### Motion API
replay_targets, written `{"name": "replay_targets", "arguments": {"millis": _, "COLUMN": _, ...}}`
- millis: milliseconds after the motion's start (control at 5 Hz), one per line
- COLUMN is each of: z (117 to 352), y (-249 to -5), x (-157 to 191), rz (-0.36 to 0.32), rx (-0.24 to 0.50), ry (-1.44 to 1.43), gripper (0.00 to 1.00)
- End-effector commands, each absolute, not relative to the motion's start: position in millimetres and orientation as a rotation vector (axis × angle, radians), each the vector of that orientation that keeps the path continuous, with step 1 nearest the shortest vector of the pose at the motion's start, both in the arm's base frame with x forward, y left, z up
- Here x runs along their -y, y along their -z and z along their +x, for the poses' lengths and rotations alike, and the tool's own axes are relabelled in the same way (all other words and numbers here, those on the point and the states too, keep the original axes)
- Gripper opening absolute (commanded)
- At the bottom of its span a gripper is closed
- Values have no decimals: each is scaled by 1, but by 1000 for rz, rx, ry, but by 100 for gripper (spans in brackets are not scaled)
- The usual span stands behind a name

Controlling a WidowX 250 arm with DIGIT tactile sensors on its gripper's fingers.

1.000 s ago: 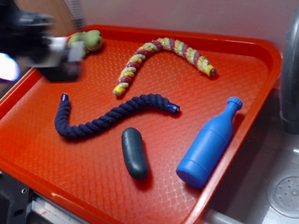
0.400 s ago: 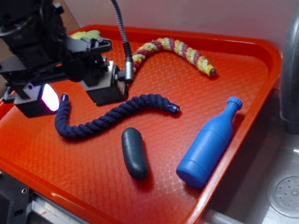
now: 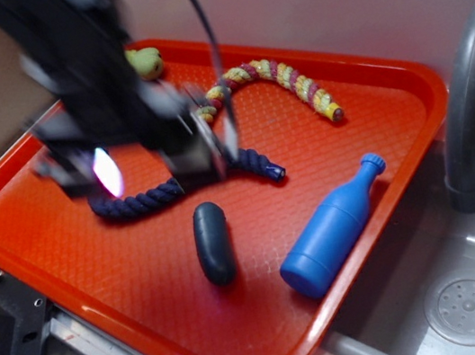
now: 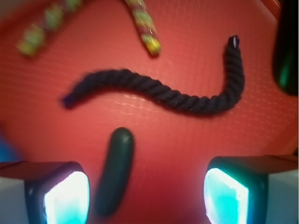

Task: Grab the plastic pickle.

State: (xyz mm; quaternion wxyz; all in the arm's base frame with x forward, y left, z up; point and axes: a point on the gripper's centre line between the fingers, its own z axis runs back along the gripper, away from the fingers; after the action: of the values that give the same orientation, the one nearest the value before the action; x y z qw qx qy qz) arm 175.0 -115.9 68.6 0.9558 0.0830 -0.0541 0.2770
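The plastic pickle (image 3: pixel 213 242), a dark teal-grey capsule, lies flat on the orange tray (image 3: pixel 100 282), near its front. In the wrist view the plastic pickle (image 4: pixel 115 170) sits between my fingers, close to the left pad (image 4: pixel 67 198), and touches neither. My gripper (image 3: pixel 158 165) hovers blurred above the dark navy rope (image 3: pixel 137 202), just behind the pickle. The gripper (image 4: pixel 145 199) is open with its jaws wide apart and nothing held.
A blue plastic bottle (image 3: pixel 333 228) lies right of the pickle. A yellow and red rope (image 3: pixel 280 79) curves across the tray's back. A green toy (image 3: pixel 145 62) sits in the far corner. A grey faucet (image 3: pixel 470 93) and sink (image 3: pixel 469 307) stand to the right.
The arm has mostly come down, with a little sideways movement, over the navy rope and near the pickle. The objects on the tray have not moved.
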Motion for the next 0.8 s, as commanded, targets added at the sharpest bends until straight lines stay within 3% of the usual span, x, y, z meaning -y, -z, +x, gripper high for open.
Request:
{"name": "replay_targets", "arguments": {"millis": 0, "z": 176, "y": -33, "x": 114, "rz": -47, "rx": 142, "ry": -571, "gripper": 100}}
{"name": "replay_targets", "arguments": {"millis": 200, "z": 180, "y": -23, "x": 121, "rz": -58, "rx": 113, "ry": -558, "gripper": 100}}
{"name": "replay_targets", "arguments": {"millis": 400, "z": 181, "y": -23, "x": 125, "rz": -44, "rx": 88, "ry": -565, "gripper": 0}}
{"name": "replay_targets", "arguments": {"millis": 600, "z": 181, "y": -44, "x": 120, "rz": -37, "rx": 132, "ry": -451, "gripper": 0}}
